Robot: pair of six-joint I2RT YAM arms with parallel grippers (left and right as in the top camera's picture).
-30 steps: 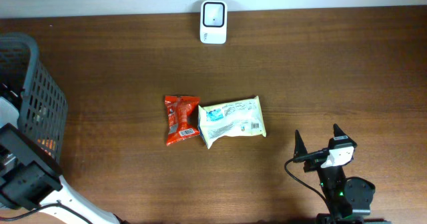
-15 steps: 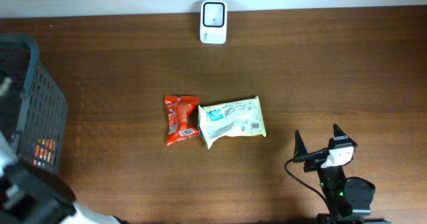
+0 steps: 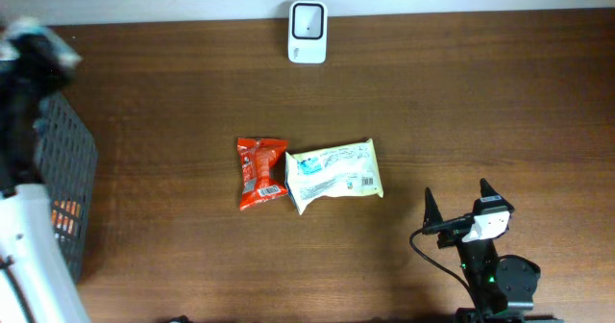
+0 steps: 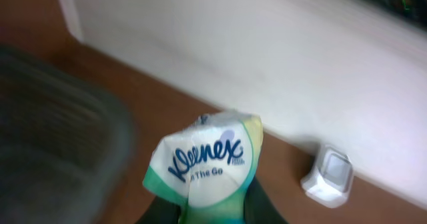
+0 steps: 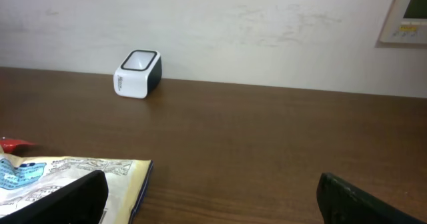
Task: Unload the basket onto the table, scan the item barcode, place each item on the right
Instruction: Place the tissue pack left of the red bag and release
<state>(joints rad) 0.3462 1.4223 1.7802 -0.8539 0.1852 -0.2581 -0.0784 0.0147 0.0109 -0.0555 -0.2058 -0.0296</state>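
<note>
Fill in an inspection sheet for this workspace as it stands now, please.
Surface: brown wooden table, no spills seen.
Job's things: white scanner at the far edge; Kleenex pack held in the left gripper.
Clutter: red packet and cream packet side by side mid-table; dark basket at the left.
Grippers: left shut on the Kleenex pack; right gripper open, empty.
Cables: black cable beside the right gripper.
Surroundings: white wall, wall panel.

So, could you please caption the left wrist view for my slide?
Left claw grips a Kleenex pack, scanner on the table beyond.
</note>
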